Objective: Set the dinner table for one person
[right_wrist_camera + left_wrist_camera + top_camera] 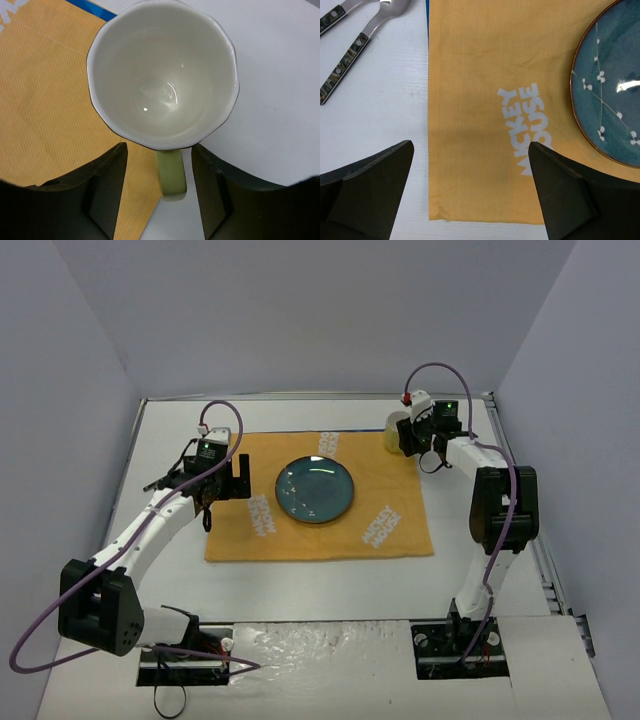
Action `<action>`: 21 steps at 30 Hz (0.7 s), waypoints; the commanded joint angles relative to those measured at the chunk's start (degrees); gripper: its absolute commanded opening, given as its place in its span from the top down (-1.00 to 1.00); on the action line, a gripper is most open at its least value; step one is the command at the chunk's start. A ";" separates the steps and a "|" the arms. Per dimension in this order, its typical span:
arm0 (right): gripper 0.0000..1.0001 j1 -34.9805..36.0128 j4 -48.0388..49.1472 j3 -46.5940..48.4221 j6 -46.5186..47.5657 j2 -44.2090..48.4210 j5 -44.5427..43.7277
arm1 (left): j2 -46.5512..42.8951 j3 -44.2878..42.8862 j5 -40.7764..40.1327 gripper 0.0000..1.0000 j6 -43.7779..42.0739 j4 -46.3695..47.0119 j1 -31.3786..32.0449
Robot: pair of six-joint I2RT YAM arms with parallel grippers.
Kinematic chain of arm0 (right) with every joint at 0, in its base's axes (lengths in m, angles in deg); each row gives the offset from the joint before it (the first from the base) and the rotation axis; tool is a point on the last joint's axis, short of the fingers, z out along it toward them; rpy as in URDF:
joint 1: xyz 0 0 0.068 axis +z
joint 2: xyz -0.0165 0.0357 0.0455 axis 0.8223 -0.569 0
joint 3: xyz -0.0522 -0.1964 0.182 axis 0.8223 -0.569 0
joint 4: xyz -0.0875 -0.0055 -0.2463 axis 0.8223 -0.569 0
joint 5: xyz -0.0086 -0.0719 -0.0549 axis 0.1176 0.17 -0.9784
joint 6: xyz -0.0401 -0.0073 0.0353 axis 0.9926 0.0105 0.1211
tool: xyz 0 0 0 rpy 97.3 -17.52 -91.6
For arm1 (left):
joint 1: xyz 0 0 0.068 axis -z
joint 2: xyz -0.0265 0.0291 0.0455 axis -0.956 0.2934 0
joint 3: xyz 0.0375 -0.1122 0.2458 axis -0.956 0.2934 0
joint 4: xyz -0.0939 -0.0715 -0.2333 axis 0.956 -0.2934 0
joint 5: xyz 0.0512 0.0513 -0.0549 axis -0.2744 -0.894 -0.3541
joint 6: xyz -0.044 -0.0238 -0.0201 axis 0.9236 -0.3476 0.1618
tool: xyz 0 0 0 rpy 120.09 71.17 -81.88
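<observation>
White dinner table spreads beneath both your arms, bearing an orange placemat with a blue plate. Left wrist: your left gripper gapes wide over the placemat's edge, cutlery beside. Right wrist: your right gripper stands parted astride the cup handle.
</observation>
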 commanded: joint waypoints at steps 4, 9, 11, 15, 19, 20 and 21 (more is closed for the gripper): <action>-0.66 0.15 0.43 1.46 -2.25 13.37 -0.26 | -0.38 -2.20 -0.65 -0.94 -0.69 1.50 -0.21; -0.98 0.42 -1.61 2.86 -8.44 21.42 -1.74 | 1.31 -4.49 -1.48 -0.94 -1.53 0.05 -0.51; -1.00 0.88 -1.72 1.92 -10.65 24.93 -2.09 | 2.39 -5.63 -1.42 -0.94 -1.48 -0.46 -1.72; -1.00 3.79 -1.83 -1.43 -14.21 31.16 -1.86 | 6.16 -6.93 1.40 -0.94 -0.16 -0.80 -6.95; -1.00 8.16 -1.79 -6.76 -15.77 37.94 -0.97 | 10.71 -8.01 5.70 -0.94 1.59 -0.17 -15.86; -1.00 9.22 -1.82 -7.83 -16.21 39.36 -0.59 | 11.80 -8.33 6.33 -0.94 1.56 0.14 -17.60; -1.00 10.02 -1.87 -8.87 -16.60 40.89 -0.10 | 12.93 -8.72 6.59 -0.93 1.52 0.39 -19.37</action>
